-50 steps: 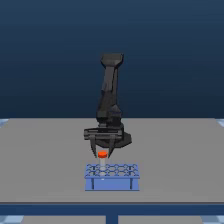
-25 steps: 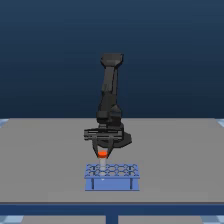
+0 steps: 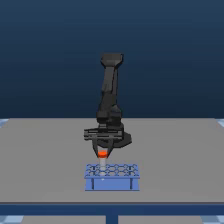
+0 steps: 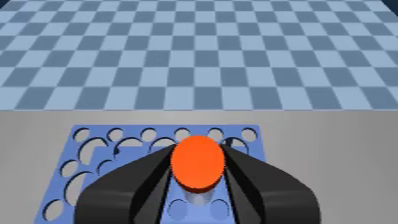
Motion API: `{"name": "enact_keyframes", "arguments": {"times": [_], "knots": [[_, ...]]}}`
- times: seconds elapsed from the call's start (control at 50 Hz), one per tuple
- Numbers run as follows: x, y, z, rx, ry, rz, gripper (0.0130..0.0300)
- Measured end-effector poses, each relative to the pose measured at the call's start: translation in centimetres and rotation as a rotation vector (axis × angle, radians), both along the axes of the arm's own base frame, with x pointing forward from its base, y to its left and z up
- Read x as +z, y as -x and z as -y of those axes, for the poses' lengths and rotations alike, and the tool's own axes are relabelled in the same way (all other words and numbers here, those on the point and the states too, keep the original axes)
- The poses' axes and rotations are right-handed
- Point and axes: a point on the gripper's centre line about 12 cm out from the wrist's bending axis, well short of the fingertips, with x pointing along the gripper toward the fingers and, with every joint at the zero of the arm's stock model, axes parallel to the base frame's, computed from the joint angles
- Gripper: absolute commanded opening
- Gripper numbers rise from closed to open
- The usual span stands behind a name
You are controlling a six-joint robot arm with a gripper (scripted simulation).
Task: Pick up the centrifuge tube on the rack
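The light-blue rack (image 3: pixel 111 176) stands on the grey table near its front edge. Just above its end at the exterior view's left, my black gripper (image 3: pixel 103 150) points straight down. It is shut on the centrifuge tube (image 3: pixel 103 153), of which only the orange-red cap shows between the fingers. In the wrist view the cap (image 4: pixel 197 161) fills the gap between the two dark fingers (image 4: pixel 133 192). A bit of pale tube body (image 4: pixel 201 201) shows beneath it over the rack's holes (image 4: pixel 115 142). The tube's tip is still in its hole.
The grey table (image 3: pixel 45 150) stretches out on both sides of the rack and behind the arm's base (image 3: pixel 111 107). Its front edge (image 3: pixel 112 204) lies just in front of the rack. A blue checkered floor (image 4: pixel 199 50) shows beyond the table in the wrist view.
The gripper and the orange-capped tube are still at the same height above the rack. The rack has stayed where it was.
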Motion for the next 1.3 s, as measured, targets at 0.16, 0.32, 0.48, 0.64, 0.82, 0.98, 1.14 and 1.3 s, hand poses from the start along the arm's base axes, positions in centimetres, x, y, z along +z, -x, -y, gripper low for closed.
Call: {"name": "enact_keyframes", "arguments": {"times": [0.16,0.32,0.48,0.64,0.82,0.98,1.14,1.3], "knots": [[0.3,0.0,0.0,0.002,0.002,0.002,0.0130],[0.8,0.0,0.0,0.005,0.004,0.005,0.0130],[1.4,0.0,-0.1,0.008,0.006,0.007,0.0130],[2.0,0.0,-0.1,0.011,0.008,0.008,0.0130],[2.7,0.0,-0.1,0.014,0.012,0.007,0.0130],[3.3,0.0,-0.1,0.016,0.014,0.006,0.0130],[3.9,0.0,-0.1,0.016,0.016,0.004,0.0130],[4.3,0.0,-0.1,0.015,0.017,0.003,0.0130]]}}
